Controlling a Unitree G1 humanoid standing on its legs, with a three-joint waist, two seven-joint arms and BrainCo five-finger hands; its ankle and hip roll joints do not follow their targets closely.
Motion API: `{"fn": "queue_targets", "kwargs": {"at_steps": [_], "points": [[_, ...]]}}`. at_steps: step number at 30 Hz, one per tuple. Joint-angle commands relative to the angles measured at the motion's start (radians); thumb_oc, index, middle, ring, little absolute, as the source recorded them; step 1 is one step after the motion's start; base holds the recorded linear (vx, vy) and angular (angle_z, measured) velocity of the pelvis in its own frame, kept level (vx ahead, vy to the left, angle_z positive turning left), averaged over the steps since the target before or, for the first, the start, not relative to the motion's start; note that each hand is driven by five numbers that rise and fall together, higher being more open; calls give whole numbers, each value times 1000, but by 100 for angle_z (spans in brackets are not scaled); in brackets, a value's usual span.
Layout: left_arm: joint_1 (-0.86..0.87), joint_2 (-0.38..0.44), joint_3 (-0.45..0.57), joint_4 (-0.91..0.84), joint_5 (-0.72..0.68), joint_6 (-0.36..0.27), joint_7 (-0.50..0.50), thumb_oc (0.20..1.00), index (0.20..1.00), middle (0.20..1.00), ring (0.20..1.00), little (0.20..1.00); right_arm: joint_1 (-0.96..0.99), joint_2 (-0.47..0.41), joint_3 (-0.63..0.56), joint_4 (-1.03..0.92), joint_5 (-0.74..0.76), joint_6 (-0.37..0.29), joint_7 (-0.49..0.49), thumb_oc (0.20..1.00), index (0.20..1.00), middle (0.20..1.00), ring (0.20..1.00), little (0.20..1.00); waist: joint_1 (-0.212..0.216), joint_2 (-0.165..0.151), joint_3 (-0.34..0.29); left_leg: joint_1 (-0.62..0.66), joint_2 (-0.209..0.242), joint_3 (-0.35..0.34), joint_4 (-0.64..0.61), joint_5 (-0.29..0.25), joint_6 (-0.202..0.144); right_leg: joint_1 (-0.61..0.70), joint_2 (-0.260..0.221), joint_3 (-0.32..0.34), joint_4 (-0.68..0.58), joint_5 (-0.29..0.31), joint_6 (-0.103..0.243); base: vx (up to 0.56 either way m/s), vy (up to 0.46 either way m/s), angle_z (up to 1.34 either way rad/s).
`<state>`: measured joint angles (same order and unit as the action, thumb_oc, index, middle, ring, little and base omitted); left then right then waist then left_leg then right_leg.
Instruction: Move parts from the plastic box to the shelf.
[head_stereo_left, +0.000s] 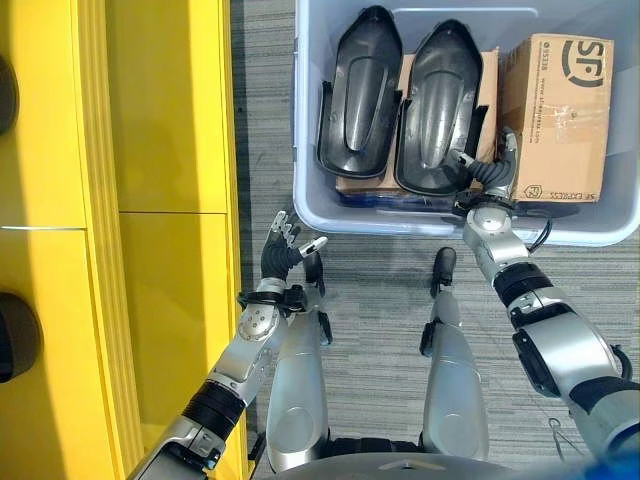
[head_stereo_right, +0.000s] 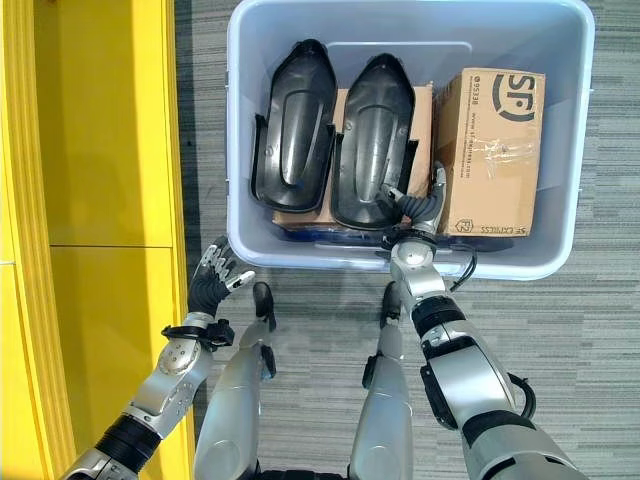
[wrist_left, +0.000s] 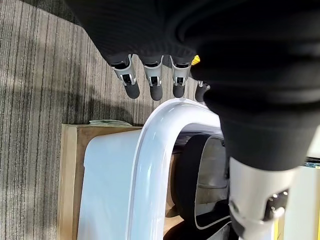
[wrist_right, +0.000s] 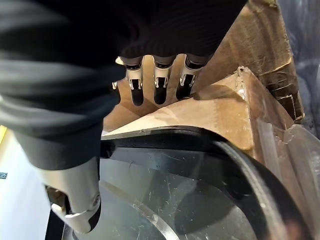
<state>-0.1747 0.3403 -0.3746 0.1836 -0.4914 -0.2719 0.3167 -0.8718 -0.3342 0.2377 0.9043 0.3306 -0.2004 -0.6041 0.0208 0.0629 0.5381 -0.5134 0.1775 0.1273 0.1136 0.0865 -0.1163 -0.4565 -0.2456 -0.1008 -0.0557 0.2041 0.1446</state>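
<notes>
Right wrist view: right hand (wrist_right: 95, 100) fingers (wrist_right: 161, 82) just past black part (wrist_right: 200, 185) rim.

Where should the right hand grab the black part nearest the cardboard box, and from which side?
Probably the near end of the right black part, coming from the box's near wall. That end is rounded with a raised rim, overhangs the flat cardboard beneath it, and the right hand is already there, fingers behind the rim and thumb in front.
</notes>
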Motion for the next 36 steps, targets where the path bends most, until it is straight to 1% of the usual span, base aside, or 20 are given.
{"fn": "queue_targets", "kwargs": {"at_steps": [1,9,12,14,15,18,25,26,28,29,30,31,32,33,35,36], "points": [[-1,28,-26,-60,-15,-46,11,1000,1000,1000,1000,1000,-95,-50,-9,46,8,-26,-17,1000,1000,1000,1000,1000,26,37,-18,-37,53,-34,28,12,-24,-82,-96,27,229,-123,52,0,0,0],[-8,33,-35,-76,-26,-52,14,1000,1000,1000,1000,1000,-137,-76,-2,105,22,-20,-13,1000,1000,1000,1000,1000,34,47,-18,-92,50,-49,64,-4,-18,-134,-90,37,264,-139,48,4,1,2],[-9,39,-36,-89,-27,-55,14,1000,1000,1000,1000,1000,-154,-89,8,131,20,-18,-12,1000,1000,1000,1000,1000,37,51,-18,-131,48,-61,99,-18,-14,-165,-85,46,288,-147,44,0,0,0],[-8,43,-39,-103,-31,-56,15,1000,1000,1000,1000,1000,-172,-100,20,144,21,-17,-10,1000,1000,1000,1000,1000,37,49,-18,-175,47,-69,144,-38,-9,-205,-79,55,316,-155,40,0,0,0],[-11,43,-42,-102,-30,-55,20,1000,1000,1000,1000,1000,-191,-105,30,168,24,-14,-7,1000,1000,1000,1000,1000,37,48,-18,-218,48,-78,180,-52,-2,-248,-75,63,347,-162,36,0,0,0],[-12,50,-45,-108,-30,-53,23,1000,1000,1000,1000,1000,-209,-114,38,195,24,-12,-7,1000,1000,1000,1000,1000,39,52,-18,-264,46,-85,219,-69,3,-292,-69,72,381,-177,32,0,0,0],[-16,57,-50,-117,-30,-52,27,1000,1000,1000,1000,1000,-232,-121,36,263,47,-6,5,1000,1000,1000,1000,1000,42,61,-18,-331,38,-98,281,-94,9,-359,-66,84,452,-207,22,7,1,1],[-13,59,-57,-118,-32,-52,25,1000,1000,1000,1000,1000,-231,-130,48,293,42,5,18,1000,1000,1000,1000,1000,43,64,-18,-323,32,-109,303,-132,4,-350,-64,89,477,-241,25,51,14,4],[-14,60,-60,-121,-32,-52,24,1000,1000,1000,1000,1000,-231,-134,42,312,57,8,27,1000,1000,1000,1000,1000,45,66,-18,-326,31,-112,307,-134,7,-357,-62,90,484,-246,24,23,12,5],[-14,61,-61,-121,-33,-51,22,1000,1000,1000,1000,1000,-230,-137,45,324,62,14,39,840,840,840,840,840,46,67,-18,-328,29,-114,309,-134,9,-358,-61,90,485,-246,24,-90,14,6],[-21,61,-59,-119,-35,-47,16,1000,1000,1000,1000,1000,-238,-143,47,347,72,25,65,200,200,200,200,200,48,69,-18,-349,27,-111,304,-106,18,-378,-62,87,477,-219,19,-16,9,5],[-18,60,-60,-117,-35,-47,15,1000,1000,1000,1000,1000,-230,-140,46,349,81,25,73,200,200,200,200,200,48,69,-18,-327,26,-116,309,-136,10,-357,-62,90,485,-247,25,0,0,0],[-22,58,-59,-115,-35,-47,15,1000,1000,1000,1000,1000,-225,-138,47,347,85,25,79,200,200,200,200,200,48,69,-18,-324,24,-115,307,-136,10,-355,-62,89,484,-247,25,0,0,0],[-26,59,-57,-116,-35,-48,15,1000,1000,1000,1000,1000,-230,-140,47,345,85,25,79,200,200,200,200,200,48,69,-18,-345,24,-110,300,-105,18,-374,-62,86,474,-219,19,-82,8,-1],[-29,54,-57,-109,-37,-48,9,1000,1000,1000,1000,1000,-211,-132,42,341,96,22,89,200,200,200,200,200,46,67,-18,-331,22,-106,293,-103,19,-362,-64,85,469,-217,18,-19,7,-2],[-25,54,-59,-108,-38,-47,9,1000,1000,1000,1000,1000,-206,-131,42,343,96,22,89,200,200,200,200,200,47,66,-18,-309,22,-111,298,-133,11,-343,-64,89,479,-245,24,60,6,-1]]}}
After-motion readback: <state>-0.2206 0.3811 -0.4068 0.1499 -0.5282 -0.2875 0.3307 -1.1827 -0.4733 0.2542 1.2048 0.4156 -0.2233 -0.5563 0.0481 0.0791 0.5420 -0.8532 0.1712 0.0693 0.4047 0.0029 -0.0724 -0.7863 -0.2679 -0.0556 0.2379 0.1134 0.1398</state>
